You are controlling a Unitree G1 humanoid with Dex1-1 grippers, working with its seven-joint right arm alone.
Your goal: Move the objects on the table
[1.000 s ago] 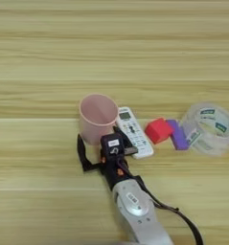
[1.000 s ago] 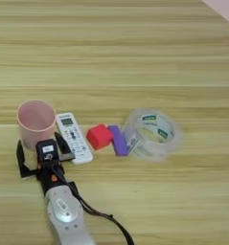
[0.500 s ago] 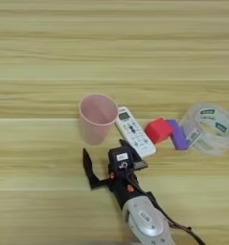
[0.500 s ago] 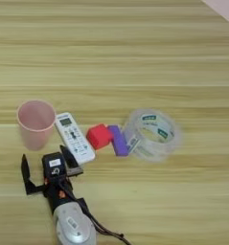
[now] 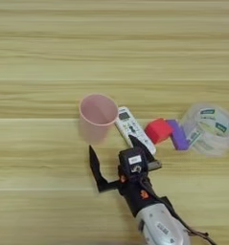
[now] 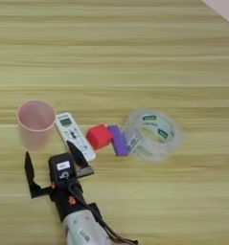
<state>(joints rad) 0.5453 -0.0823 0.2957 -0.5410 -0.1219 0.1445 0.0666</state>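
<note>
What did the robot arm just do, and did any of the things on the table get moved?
The pincer drew back from the pink cup toward the near edge, fingers spread and empty. It had flanked the cup a second ago. The remote's near end swung slightly right; the cup, red cube, purple bar and tape roll stayed put.

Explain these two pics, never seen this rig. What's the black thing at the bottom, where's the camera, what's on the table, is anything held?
Both pictures come from one stereo camera on a humanoid robot's head, looking down at a wooden table. The left eye view and right eye view show the same scene, slightly offset.

The black thing is the robot's right gripper, two black fingers on a silver forearm that enters from the bottom edge. The fingers are spread open and hold nothing.

On the table, left to right: an upright pale pink cup, a slim white remote, a small red cube, a small purple bar, and a clear tape roll. One fingertip overlaps the remote's near end; I cannot tell whether they touch. The other is short of the cup.
</note>
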